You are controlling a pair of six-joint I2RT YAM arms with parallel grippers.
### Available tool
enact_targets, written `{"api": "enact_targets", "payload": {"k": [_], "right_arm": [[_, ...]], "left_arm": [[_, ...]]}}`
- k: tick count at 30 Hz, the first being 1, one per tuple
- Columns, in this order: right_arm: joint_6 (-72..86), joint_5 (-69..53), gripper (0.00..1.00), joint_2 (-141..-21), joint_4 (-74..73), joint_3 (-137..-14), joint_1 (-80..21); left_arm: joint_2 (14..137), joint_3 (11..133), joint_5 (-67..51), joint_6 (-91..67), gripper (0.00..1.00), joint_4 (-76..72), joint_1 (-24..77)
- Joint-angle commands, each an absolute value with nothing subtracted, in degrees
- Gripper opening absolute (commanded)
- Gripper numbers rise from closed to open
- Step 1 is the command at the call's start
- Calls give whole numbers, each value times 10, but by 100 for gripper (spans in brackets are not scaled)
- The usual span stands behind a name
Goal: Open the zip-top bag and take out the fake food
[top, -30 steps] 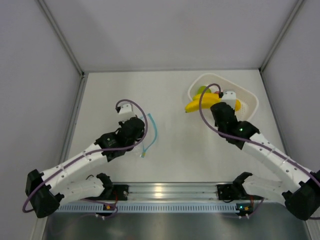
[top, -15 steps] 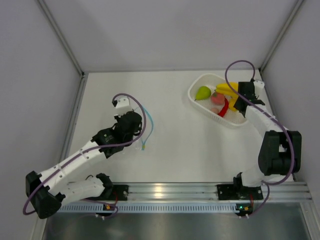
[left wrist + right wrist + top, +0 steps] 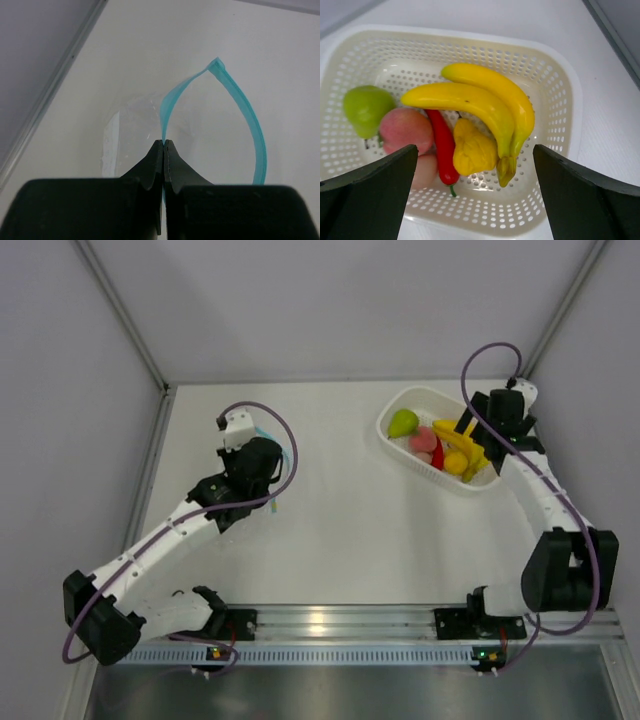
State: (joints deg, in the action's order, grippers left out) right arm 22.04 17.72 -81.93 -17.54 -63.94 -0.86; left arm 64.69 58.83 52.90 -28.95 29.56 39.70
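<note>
**Top external.** The left gripper [image 3: 272, 448] holds the zip-top bag [image 3: 290, 452] over the far-left part of the white table [image 3: 350, 530]. Only the bag's light blue strip shows clearly here. The fake food [image 3: 440, 445] lies well apart from it, inside the white perforated basket [image 3: 392, 412] at the far right. The right gripper [image 3: 475, 435] hangs over the basket's right side. I judge the removal done: no food shows anywhere but the basket. The table is matte and bare between bag and basket. Plain grey walls [image 3: 330, 300] close it on 3 sides, and an aluminium rail [image 3: 330, 620] runs along the near edge.

**Left wrist.** The left gripper [image 3: 163, 142] has its 2 fingers pressed together on 1 lip of the blue zip strip [image 3: 245, 115]. The mouth gapes in a wide loop, and the clear crinkly film [image 3: 132, 127] below looks empty.

**Right wrist.** The right gripper [image 3: 475, 148] has its fingers spread wide and holds nothing. Under it in the basket [image 3: 560, 115] lie the banana bunch [image 3: 485, 100], green pear [image 3: 365, 107], pink piece [image 3: 406, 130], red chili pepper [image 3: 442, 150] and a lumpy yellow fruit [image 3: 472, 152].

The next move likely calls for the left fingers to part and drop the bag on the table, and for the right arm to lift straight up so it does not knock the basket rim.
</note>
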Motion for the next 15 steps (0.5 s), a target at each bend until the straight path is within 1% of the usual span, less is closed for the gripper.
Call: {"api": "enact_targets", "payload": {"k": [1,2,4,5,7,9,10,11,13,14,15], "right_arm": [[228,103,100,-724,-156,-593,-11],[235,35,99,-689,-149,-578,-11],[232,-43,99,-652,-121,-535,-11],[236,-84,99,-615,-119,-522,-11],[243,-95,99,-575,-136,-498,-19],[228,-66,99,-512,-167,-494,-37],[222,-50,99,-492,-179,-491,-66],[215,-30,99,-459,-208,-492,-83],[195,-9,99,-436,-238,-503,-128],[189,13,99,-422,-276,-508,-140],[183,25,99,-414,-290,-511,-149]], "left_arm": [[689,636,578,-246,0,291,376],[704,654,595,-240,0,291,374],[753,675,607,-225,0,289,369],[771,685,610,-221,0,290,367],[820,716,603,-210,0,290,359],[856,739,592,-195,1,290,352],[892,763,592,-189,2,289,344],[910,774,592,-183,6,290,340],[961,811,588,-160,12,289,334],[975,821,586,-155,18,291,334],[983,831,569,-150,34,292,333]]}}
